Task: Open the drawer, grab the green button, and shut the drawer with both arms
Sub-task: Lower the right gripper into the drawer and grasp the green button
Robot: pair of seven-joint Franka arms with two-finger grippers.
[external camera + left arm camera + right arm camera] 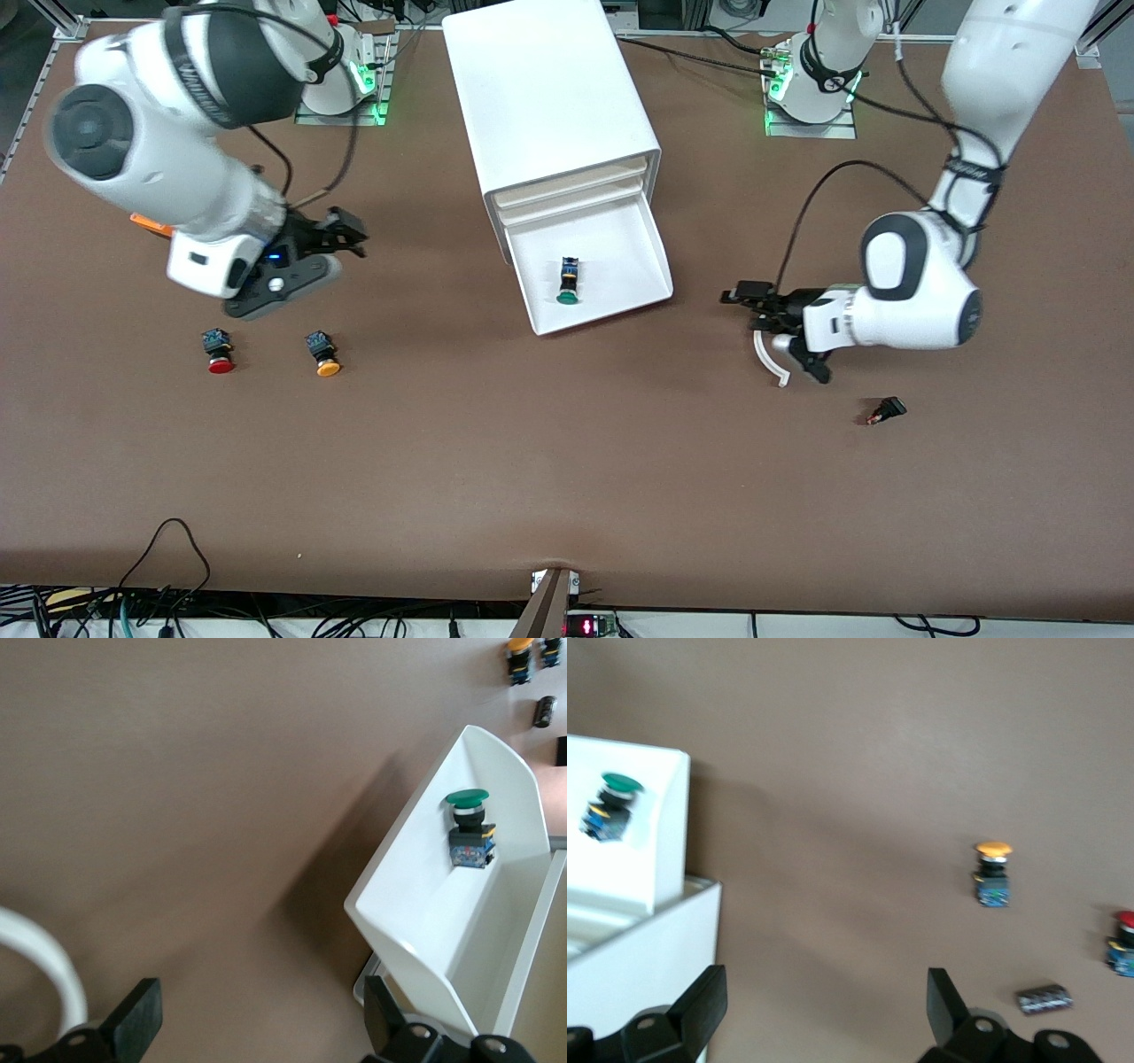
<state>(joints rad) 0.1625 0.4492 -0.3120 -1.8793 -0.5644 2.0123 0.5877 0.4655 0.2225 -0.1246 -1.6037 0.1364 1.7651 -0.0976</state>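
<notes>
Bottom drawer [611,266] of the white cabinet [549,97] pulled out, green-capped button [569,280] lying on its floor. Left gripper [753,306] hovers beside the drawer, jaws spread and empty; right gripper [341,235] hangs wide open, holding nothing, above the red button [219,351] and orange button [323,354]. Risk: a descending finger may catch the drawer wall, or topple the small button instead of pinching it

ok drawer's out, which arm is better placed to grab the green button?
Probably right. Both grippers are open and empty; the left gripper sits beside the drawer, just off its handle, while the right gripper hangs free, with the green button in its camera view.
</notes>
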